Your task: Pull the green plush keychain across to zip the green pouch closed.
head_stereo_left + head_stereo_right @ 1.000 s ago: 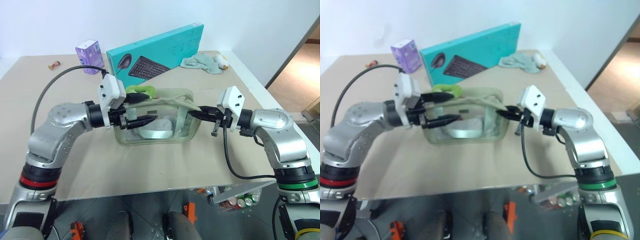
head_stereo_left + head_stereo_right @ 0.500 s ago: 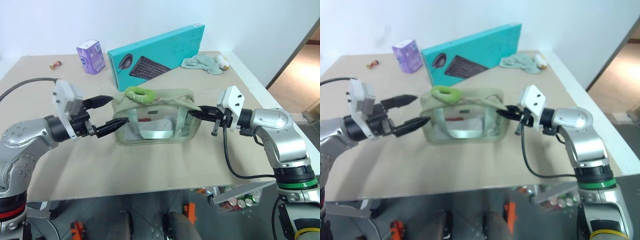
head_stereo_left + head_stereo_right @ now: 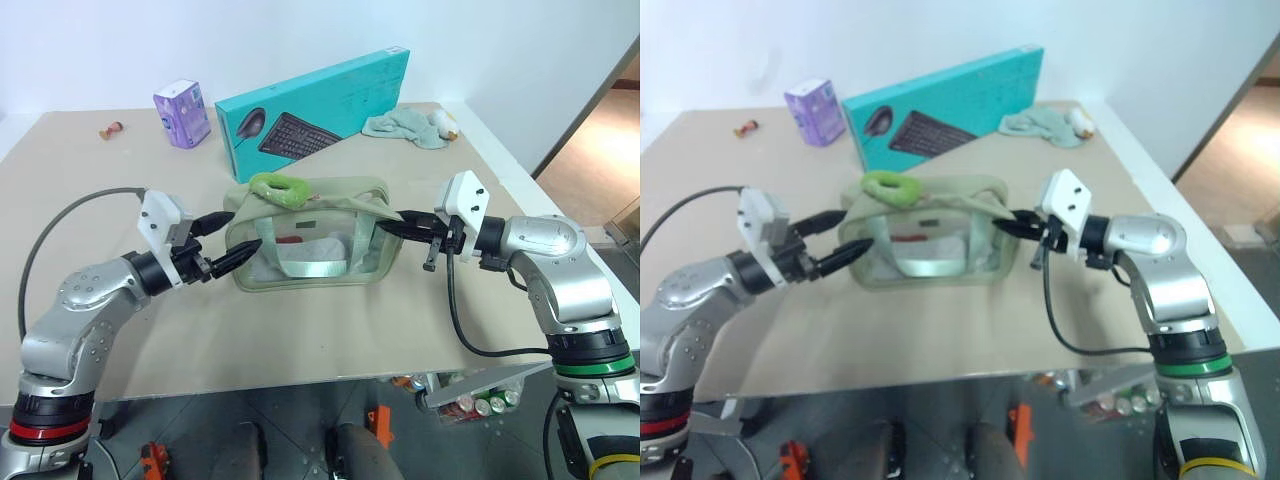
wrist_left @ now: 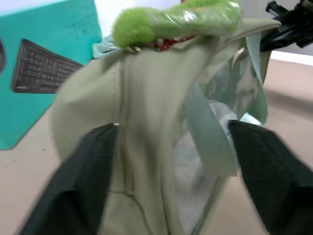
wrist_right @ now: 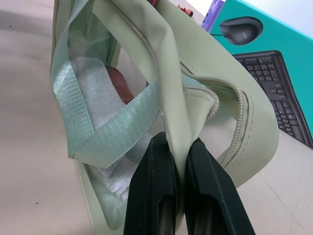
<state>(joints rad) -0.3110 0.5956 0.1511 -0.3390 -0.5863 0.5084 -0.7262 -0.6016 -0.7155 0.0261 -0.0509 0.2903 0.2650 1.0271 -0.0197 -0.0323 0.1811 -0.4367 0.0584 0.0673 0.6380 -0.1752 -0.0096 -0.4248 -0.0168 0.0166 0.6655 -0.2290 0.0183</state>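
Note:
The green pouch point(image 3: 310, 238) stands mid-table with its clear window facing me. The green plush keychain point(image 3: 279, 187) lies on top at the pouch's left end, also close up as the keychain point(image 4: 171, 22) in the left wrist view. My left gripper point(image 3: 240, 233) is open at that left end, below the keychain, and its fingers point(image 4: 83, 186) straddle the pouch's end panel point(image 4: 151, 112). My right gripper point(image 3: 392, 227) is shut on the pouch's right end, with the fabric edge point(image 5: 168, 73) pinched between its fingers point(image 5: 156, 166).
A long teal keyboard box point(image 3: 315, 105) stands behind the pouch. A purple carton point(image 3: 182, 113) and a small red item point(image 3: 110, 129) sit at the back left, a mint rag point(image 3: 405, 125) at the back right. The table's right edge point(image 3: 520, 190) is close to my right arm.
My left gripper drew leftward off the pouch's front, then came back to its left end with its fingers narrower. The right gripper kept its hold and stayed in place.

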